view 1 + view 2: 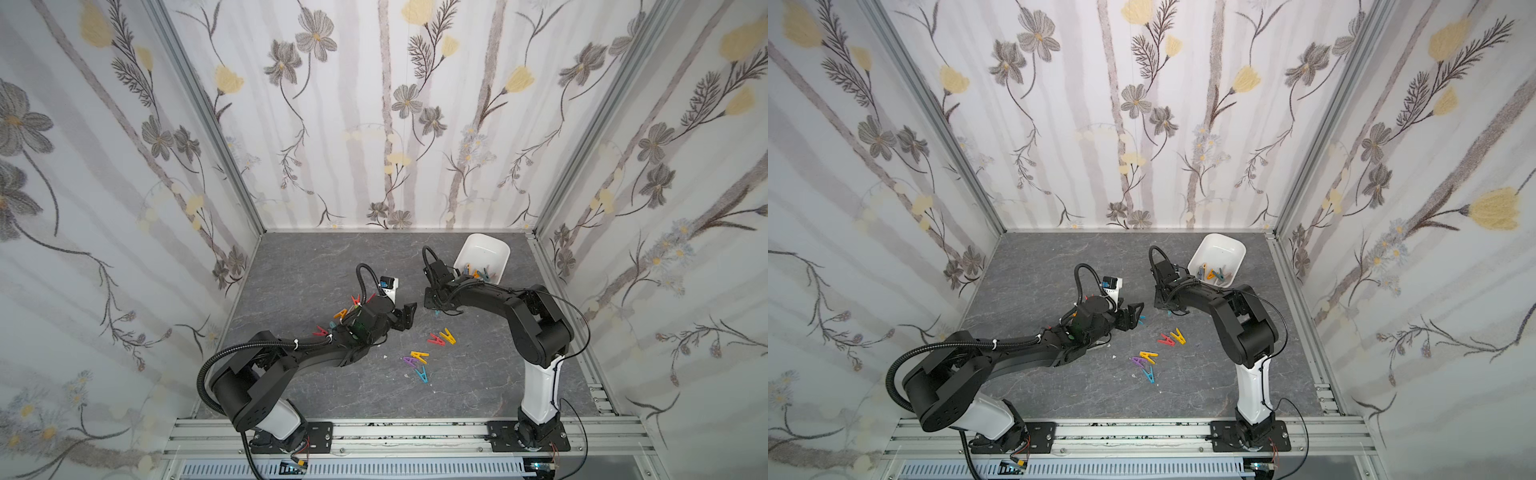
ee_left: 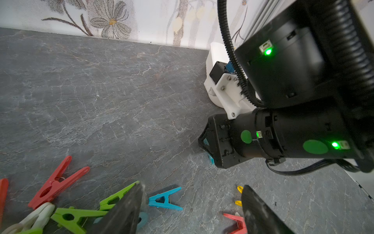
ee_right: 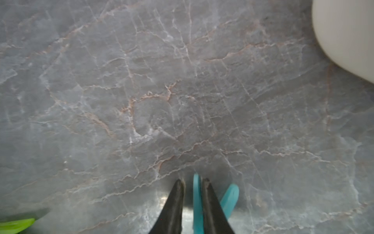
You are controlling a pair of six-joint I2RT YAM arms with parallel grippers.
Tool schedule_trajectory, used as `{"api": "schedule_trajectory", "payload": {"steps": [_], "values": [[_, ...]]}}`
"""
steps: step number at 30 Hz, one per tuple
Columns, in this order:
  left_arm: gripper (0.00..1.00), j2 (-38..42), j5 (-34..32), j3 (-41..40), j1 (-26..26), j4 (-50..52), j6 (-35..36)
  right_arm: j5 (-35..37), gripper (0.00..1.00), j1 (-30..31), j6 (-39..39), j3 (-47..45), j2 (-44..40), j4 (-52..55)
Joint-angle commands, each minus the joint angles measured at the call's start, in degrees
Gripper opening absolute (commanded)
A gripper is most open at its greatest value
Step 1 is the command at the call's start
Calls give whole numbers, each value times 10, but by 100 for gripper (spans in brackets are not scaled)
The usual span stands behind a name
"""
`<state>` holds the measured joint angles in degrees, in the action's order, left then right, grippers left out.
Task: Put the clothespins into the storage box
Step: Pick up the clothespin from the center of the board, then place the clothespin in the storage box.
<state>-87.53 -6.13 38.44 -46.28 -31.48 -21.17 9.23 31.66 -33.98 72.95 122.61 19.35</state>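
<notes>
Right of centre in a top view, the right gripper (image 1: 437,308) pinched one leg of a teal clothespin (image 3: 197,194), jaws nearly shut, seemingly mid-pickup; next it needed lifting to the storage box (image 1: 484,249), up-frame to its right.

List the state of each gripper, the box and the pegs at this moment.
left gripper, open, empty, over loose pegs.
right gripper, jaws nearly together round one leg of the teal peg; grip unclear.
teal peg, other leg outside the jaws.
box, upright, lidless, several pegs inside.
loose pegs, flat on the table, outside the box.
</notes>
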Motion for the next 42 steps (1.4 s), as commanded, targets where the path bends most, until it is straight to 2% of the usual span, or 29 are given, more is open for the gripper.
{"api": "schedule_trajectory", "payload": {"steps": [1,6,12,15,20,26,29,33,35,38,42], "values": [[77,-3,2,-1,1,-17,-6,13,14,4,6,-3,6,-8],[77,1,-2,2,1,-17,-3,22,7,6,5,-9,-32,-12],[78,11,-11,11,1,-9,11,17,5,-3,6,4,-98,-3],[77,4,-10,28,-9,0,45,22,5,-29,11,7,-139,-4],[78,-53,-25,76,-65,11,141,27,5,-115,20,17,-184,-25],[78,-132,-5,149,-77,13,115,11,4,-214,25,66,-127,-48],[78,-158,0,178,-77,30,100,3,4,-244,26,102,-82,-49],[78,-162,-4,175,-77,32,82,-8,4,-266,28,145,-36,-48],[78,-157,-7,164,-77,30,78,-12,10,-269,32,170,-16,-40],[78,-150,-11,152,-75,33,77,-11,26,-271,37,200,-4,-13],[79,-139,-12,142,-72,35,75,-9,33,-267,39,185,-36,-6]]}}
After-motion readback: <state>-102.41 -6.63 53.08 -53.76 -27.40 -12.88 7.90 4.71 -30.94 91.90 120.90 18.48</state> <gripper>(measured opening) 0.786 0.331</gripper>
